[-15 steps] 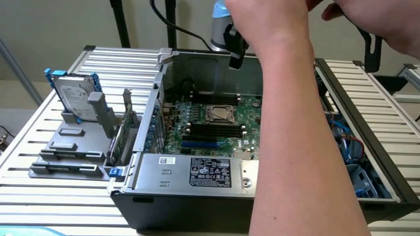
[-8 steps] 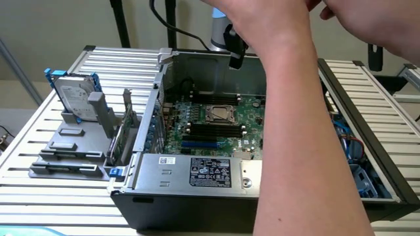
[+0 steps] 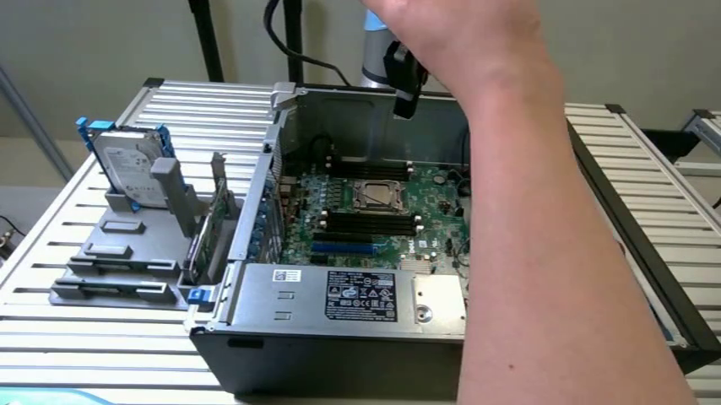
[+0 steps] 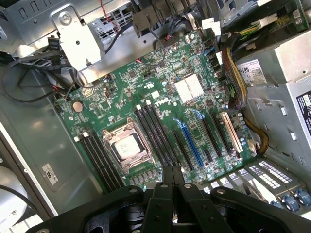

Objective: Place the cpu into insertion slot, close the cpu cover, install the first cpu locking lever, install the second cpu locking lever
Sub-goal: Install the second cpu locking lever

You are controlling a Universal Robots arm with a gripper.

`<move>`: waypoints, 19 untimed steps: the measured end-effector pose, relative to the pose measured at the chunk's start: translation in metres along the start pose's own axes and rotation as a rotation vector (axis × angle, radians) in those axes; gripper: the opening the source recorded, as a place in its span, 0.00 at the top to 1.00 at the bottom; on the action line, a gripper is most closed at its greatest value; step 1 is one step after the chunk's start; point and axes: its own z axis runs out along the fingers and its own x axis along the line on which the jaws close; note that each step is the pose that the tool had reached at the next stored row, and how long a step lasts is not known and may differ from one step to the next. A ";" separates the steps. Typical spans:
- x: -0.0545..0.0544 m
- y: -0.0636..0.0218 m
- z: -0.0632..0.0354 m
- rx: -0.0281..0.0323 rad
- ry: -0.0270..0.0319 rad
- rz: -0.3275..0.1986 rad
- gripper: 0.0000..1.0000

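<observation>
cpu [image 4: 127, 145] in the insertion slot [image 4: 115, 131] on the board [image 4: 146, 90], inside the case [image 3: 360, 118]; hard drive [image 3: 124, 160] at the exterior view's left.

You're looking at an open computer case [image 3: 327, 363] on a slatted metal table [image 3: 90, 346]. Inside the case: green motherboard [image 3: 434, 211], labelled power supply [image 3: 270, 295]. Just beside the case, exterior view's left: upright hard drive [image 3: 124, 160], grey drive bracket [image 3: 118, 253].

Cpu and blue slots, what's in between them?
Long black memory slots, side by side on the green board, lie between the cpu and the blue slots, seen in the wrist view.
</observation>
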 end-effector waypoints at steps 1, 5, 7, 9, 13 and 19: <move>0.000 0.0000 0.0000 0.0000 0.0000 0.000 0.89; 0.000 0.0003 0.0000 0.0001 0.0002 0.002 0.89; 0.000 0.0003 0.0000 0.0001 0.0002 0.002 0.89; 0.000 0.0003 0.0000 0.0000 0.0002 0.003 0.89; 0.000 0.0004 0.0000 0.0001 0.0001 0.004 0.89; 0.000 0.0005 0.0000 0.0001 0.0003 0.005 0.89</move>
